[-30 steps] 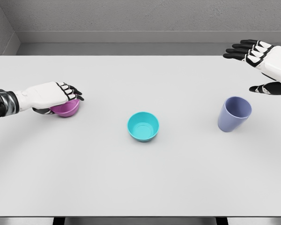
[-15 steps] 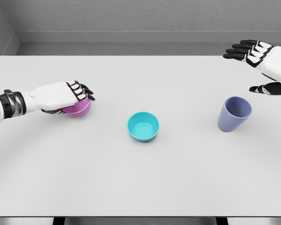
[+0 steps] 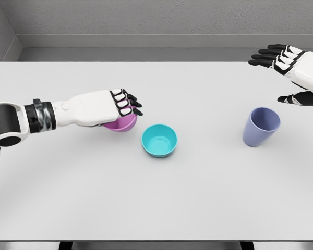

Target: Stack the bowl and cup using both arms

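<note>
My left hand (image 3: pixel 121 108) is shut on a magenta bowl (image 3: pixel 121 123), gripping it from above; most of the bowl is hidden under the fingers. It is just left of and slightly behind a teal bowl (image 3: pixel 159 140) that sits upright in the middle of the table. A lavender cup (image 3: pixel 260 126) stands upright at the right. My right hand (image 3: pixel 285 70) hovers open above and behind the cup, fingers spread, holding nothing.
The white table (image 3: pixel 156 198) runs across the whole view, with a grey wall behind its far edge. Nothing else lies on the table.
My left hand has carried the magenta bowl rightward from the table's left side to just beside the teal bowl. The right hand, cup and teal bowl have not moved.
</note>
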`<action>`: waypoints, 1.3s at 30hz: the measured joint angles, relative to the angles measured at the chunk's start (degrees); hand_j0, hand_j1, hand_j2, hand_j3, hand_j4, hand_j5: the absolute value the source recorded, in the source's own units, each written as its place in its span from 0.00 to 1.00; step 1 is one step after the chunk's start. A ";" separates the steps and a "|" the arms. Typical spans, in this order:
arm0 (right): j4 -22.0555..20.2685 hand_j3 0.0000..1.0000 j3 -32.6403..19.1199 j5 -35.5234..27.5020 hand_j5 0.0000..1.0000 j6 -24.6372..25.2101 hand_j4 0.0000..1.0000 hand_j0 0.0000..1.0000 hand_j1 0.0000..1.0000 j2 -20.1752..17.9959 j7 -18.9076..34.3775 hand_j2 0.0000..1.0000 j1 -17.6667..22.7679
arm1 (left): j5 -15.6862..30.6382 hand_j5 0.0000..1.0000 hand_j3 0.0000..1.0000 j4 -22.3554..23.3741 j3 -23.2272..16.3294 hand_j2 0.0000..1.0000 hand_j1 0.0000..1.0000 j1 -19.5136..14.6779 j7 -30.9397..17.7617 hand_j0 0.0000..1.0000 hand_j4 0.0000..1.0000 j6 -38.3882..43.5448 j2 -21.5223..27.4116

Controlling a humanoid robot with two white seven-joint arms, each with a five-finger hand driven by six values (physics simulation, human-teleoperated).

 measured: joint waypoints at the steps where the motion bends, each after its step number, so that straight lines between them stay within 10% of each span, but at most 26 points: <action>1: 0.00 1.00 0.00 0.00 1.00 0.00 1.00 1.00 1.00 0.00 0.01 1.00 0.00 | 0.02 0.53 0.53 -0.20 -0.35 0.53 0.53 -0.09 -0.01 0.53 0.53 0.00 -0.56; 30: 0.00 1.00 0.00 0.00 1.00 0.00 1.00 1.00 1.00 -0.01 0.01 1.00 0.09 | -1.59 0.57 0.57 -0.82 -5.08 0.57 0.57 -0.53 -0.35 0.57 0.57 0.04 -8.53; 36: 0.00 1.00 0.00 0.00 1.00 0.00 1.00 1.00 1.00 -0.08 -0.01 1.00 0.09 | -1.60 0.97 0.97 -0.71 -5.11 0.97 0.97 -0.53 -0.43 0.97 0.97 0.04 -8.58; 39: 0.00 1.00 0.00 0.00 1.00 0.00 1.00 1.00 1.00 -0.08 0.00 1.00 0.09 | -1.64 1.00 1.00 -0.70 -5.09 1.00 1.00 -0.53 -0.42 1.00 1.00 0.03 -8.58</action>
